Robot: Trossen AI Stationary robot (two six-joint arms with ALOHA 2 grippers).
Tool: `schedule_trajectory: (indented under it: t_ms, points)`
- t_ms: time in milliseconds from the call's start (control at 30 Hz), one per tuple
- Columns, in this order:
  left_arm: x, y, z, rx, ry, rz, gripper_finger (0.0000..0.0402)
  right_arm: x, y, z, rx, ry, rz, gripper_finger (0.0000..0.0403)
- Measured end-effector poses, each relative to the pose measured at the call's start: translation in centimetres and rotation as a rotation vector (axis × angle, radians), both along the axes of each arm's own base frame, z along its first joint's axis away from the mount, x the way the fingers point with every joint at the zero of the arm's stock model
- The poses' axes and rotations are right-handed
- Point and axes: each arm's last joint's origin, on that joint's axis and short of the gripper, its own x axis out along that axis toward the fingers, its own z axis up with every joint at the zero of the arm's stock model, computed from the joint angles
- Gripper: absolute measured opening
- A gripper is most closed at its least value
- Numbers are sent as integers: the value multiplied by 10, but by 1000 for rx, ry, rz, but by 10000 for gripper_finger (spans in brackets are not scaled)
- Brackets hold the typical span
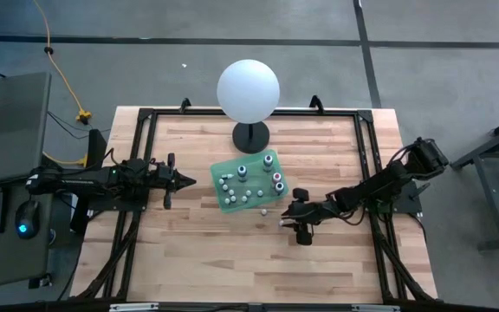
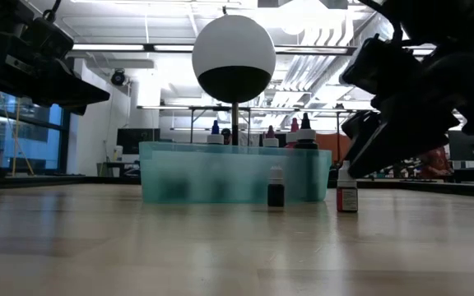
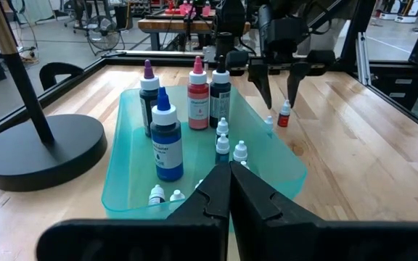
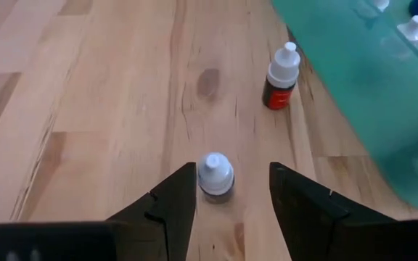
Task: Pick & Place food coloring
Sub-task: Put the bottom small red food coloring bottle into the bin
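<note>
A small food coloring bottle (image 4: 215, 177) with a white cap stands upright on the wooden table, just outside the green tray (image 1: 232, 201). My right gripper (image 4: 232, 174) is open, slanting down over it, one finger on each side without touching. A second small bottle (image 4: 280, 76) stands on the wood a little beyond it, nearer the tray. The tray holds several taller bottles (image 3: 167, 138) and small white-capped ones (image 3: 223, 138). My left gripper (image 1: 191, 180) is shut and hovers level at the tray's left side.
A big white sphere (image 1: 248, 89) on a black stand (image 1: 250, 136) rises behind the tray. A black frame (image 1: 366, 147) runs along the table's edges. Bare wood lies toward the near edge. A keyboard and mouse (image 1: 22, 229) sit on a desk off to the left.
</note>
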Motion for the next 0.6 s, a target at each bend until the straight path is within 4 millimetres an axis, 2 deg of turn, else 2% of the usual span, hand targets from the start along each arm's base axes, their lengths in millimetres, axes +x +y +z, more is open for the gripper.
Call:
schedule_trajectory:
  t_ms: [600]
  points:
    - [0,0,0,0,0,0,0,1,1,2,24,-14,50,150]
